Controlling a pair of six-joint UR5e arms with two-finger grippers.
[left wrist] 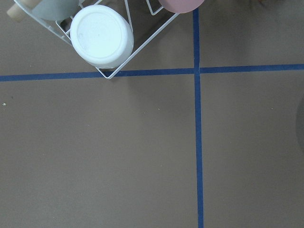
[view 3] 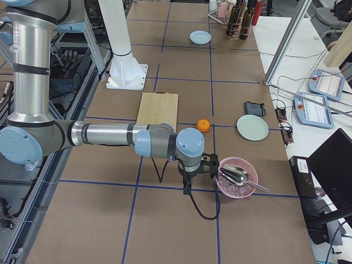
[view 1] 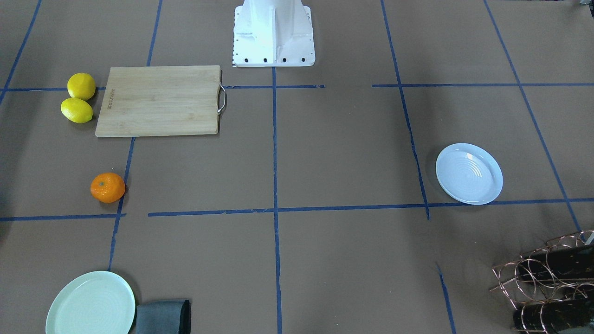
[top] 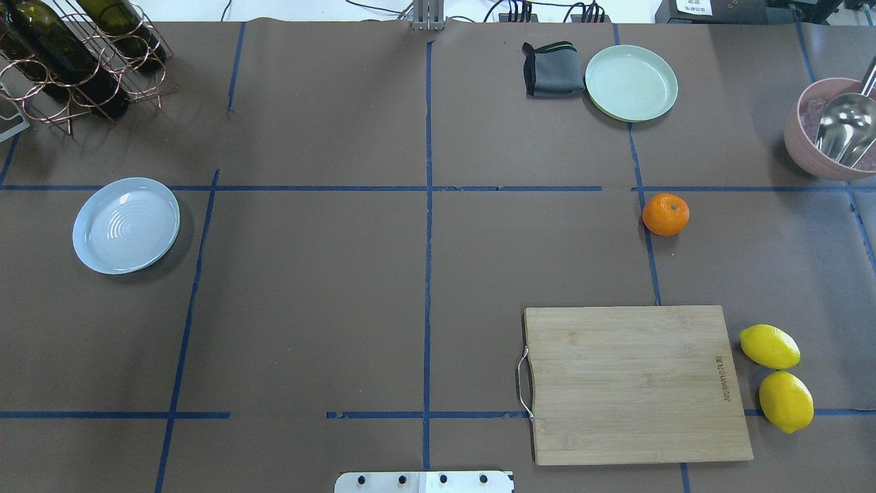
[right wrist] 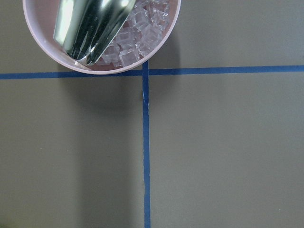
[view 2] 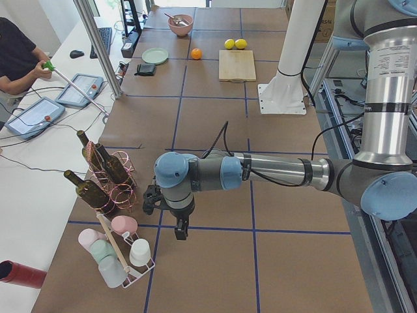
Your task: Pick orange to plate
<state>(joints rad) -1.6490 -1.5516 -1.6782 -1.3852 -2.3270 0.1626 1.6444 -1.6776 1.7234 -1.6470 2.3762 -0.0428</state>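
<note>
The orange (top: 665,214) sits alone on the brown table on the robot's right, between the cutting board and the mint plate; it also shows as the orange (view 1: 107,187) and the orange (view 3: 203,125). The white ridged plate (top: 126,224) lies far across on the left side, bare, also seen as the plate (view 1: 469,173). My left gripper (view 2: 153,199) hangs over the table's left end near a cup rack. My right gripper (view 3: 208,163) hovers beside the pink bowl, well short of the orange. Both show only in the side views, so I cannot tell whether they are open or shut.
A bamboo cutting board (top: 636,383) with two lemons (top: 777,376) beside it lies near the base. A mint plate (top: 631,83) and grey cloth (top: 553,69) sit at the far edge. The pink ice bowl with scoop (top: 838,130) and the wine rack (top: 75,61) occupy the corners.
</note>
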